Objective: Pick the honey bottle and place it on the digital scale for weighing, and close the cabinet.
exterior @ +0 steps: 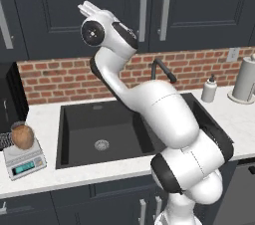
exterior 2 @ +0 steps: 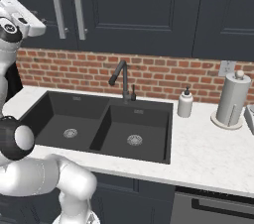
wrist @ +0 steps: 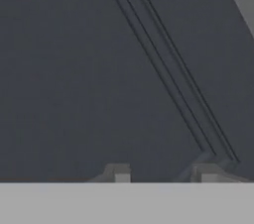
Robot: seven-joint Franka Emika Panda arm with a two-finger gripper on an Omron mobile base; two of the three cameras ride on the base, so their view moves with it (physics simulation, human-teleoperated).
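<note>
In the hand view the hand (wrist: 163, 171) sits close against the dark panelled face of the cabinet (wrist: 74, 69); its two finger tips (wrist: 118, 172) stand apart with nothing between them, so it is released. The panel's moulded groove runs as a diagonal from 12 o'clock down to 5 o'clock, and a pale strip crosses the corner at 1 o'clock.

The left base view shows the arm reaching up to the cabinet doors, which lie flush, their long silver bar handles (exterior: 143, 7) running vertically. That view alone takes in the honey bottle (exterior: 22, 136): at 9 o'clock, upright on the top plate of the digital scale (exterior: 24, 162), lid uppermost, long axis vertical. The scale rests on the pale worktop (exterior: 45, 119) left of the black sink (exterior: 99, 134), its teal display facing 6 o'clock.

The right base view adds the sink's second basin, the black tap (exterior 2: 122, 79), a white soap dispenser (exterior 2: 185, 103) and a paper-towel roll (exterior 2: 231, 100) at 3 o'clock.
</note>
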